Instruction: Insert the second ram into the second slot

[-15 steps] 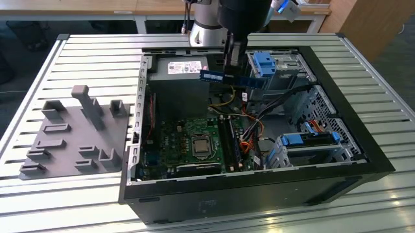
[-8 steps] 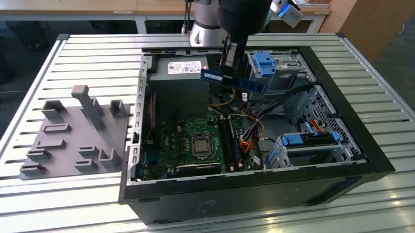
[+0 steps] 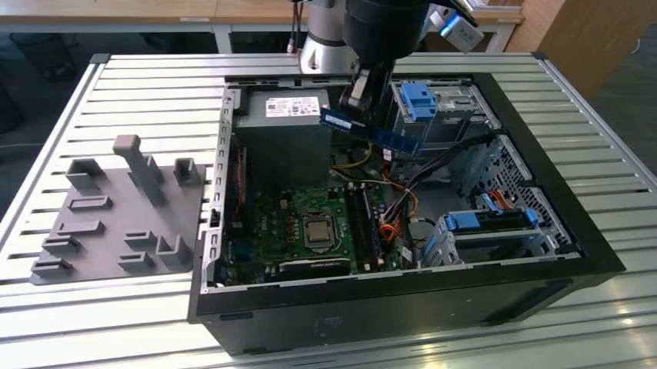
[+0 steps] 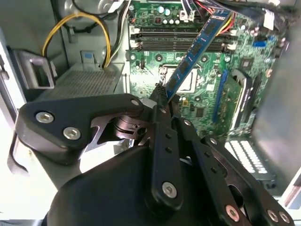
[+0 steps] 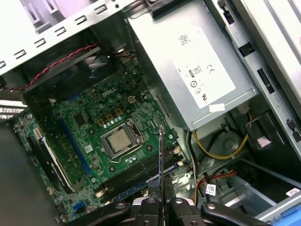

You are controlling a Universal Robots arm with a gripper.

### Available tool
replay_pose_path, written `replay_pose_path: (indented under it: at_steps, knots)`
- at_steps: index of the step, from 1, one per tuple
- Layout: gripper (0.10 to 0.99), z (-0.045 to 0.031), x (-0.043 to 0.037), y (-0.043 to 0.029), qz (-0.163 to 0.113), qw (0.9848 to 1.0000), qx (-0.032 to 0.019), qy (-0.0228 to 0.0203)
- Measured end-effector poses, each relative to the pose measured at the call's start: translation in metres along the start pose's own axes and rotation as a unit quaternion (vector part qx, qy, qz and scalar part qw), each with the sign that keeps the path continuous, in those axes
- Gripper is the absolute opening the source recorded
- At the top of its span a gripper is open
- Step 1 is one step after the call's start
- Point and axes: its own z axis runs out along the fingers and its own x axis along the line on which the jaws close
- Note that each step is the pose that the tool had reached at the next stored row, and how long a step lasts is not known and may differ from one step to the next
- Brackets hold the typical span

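My gripper (image 3: 355, 106) hangs over the open computer case (image 3: 534, 254), shut on the second ram (image 3: 375, 132), a thin dark-blue stick held level above the board. In the second wrist view the ram (image 4: 195, 52) juts from between the black fingers (image 4: 165, 141) of the gripper (image 4: 163, 97) and points toward the long dark memory slots (image 4: 178, 40). In the first wrist view the ram (image 5: 161, 160) shows edge-on above the slots (image 5: 141, 173), gripped near its middle by the gripper (image 5: 161, 201). The slots (image 3: 365, 223) lie on the green motherboard, well below the stick.
A grey power supply (image 3: 282, 131) fills the case's far corner beside the ram. The processor socket (image 3: 318, 231) sits beside the slots. Blue drive brackets (image 3: 421, 100) (image 3: 491, 221) and loose cables (image 3: 395, 207) crowd the exterior view's right. A grey fixture plate (image 3: 113, 215) lies outside the case.
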Motion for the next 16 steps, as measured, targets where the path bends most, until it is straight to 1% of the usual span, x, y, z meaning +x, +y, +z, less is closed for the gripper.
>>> replay_pose_path:
  at_steps: [2,4,6,8,10,12,14,16]
  knots:
    - [0.141,0.0010,0.0000,0.0000,0.019,0.9998,0.0002,-0.0002]
    - [0.141,0.0020,0.0000,0.0000,0.037,0.9993,0.0005,-0.0004]
    - [0.141,0.0030,0.0000,-0.0001,0.055,0.9985,0.0007,-0.0007]
    - [0.141,0.0040,0.0000,-0.0001,0.073,0.9973,0.0008,-0.0009]
    - [0.141,0.0051,0.0000,-0.0001,0.091,0.9958,0.0010,-0.0012]
    - [0.141,0.0061,0.0000,-0.0002,0.109,0.9940,0.0012,-0.0015]
    - [0.141,0.0072,0.0000,-0.0002,0.127,0.9919,0.0012,-0.0018]
    - [0.141,0.0084,0.0000,-0.0002,0.145,0.9894,0.0012,-0.0022]
